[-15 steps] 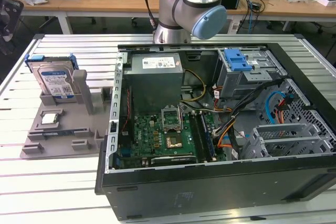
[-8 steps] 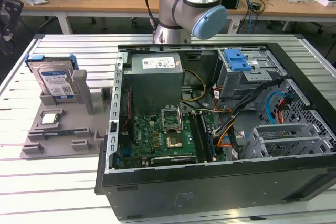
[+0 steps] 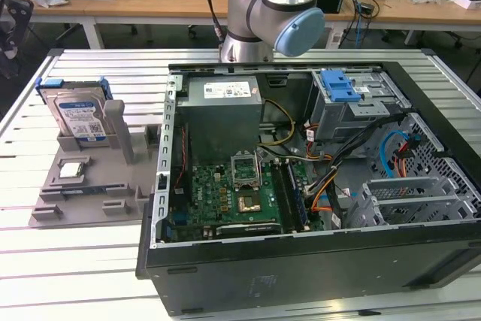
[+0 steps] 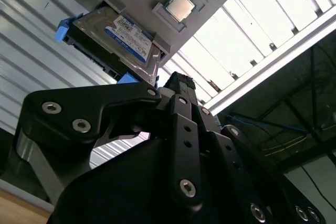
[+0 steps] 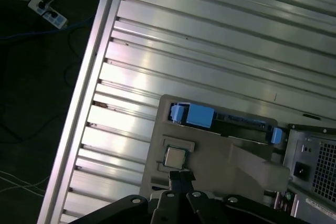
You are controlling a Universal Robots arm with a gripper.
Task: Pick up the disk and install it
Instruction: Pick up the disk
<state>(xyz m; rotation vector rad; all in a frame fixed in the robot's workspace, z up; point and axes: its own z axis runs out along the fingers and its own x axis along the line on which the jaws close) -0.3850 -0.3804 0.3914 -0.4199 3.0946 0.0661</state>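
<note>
The disk (image 3: 79,114) is a silver hard drive with a blue-and-white label and blue rails. It stands on edge in a slot of the grey fixture (image 3: 90,195) at the exterior view's left, beside the open computer case (image 3: 301,186). In the second wrist view the disk (image 4: 123,38) sits beyond my black gripper (image 4: 181,80). In the first wrist view the disk (image 5: 236,121) shows edge-on, well away from my gripper (image 5: 180,176). The fingertips are together with nothing between them.
A small square processor chip (image 3: 73,170) lies in the fixture near the disk. The case holds a motherboard (image 3: 233,201), a power supply (image 3: 222,103) and a drive bay with a blue latch (image 3: 340,84). The slatted metal table (image 3: 75,261) ends near the fixture. A power strip (image 5: 47,11) lies on the floor.
</note>
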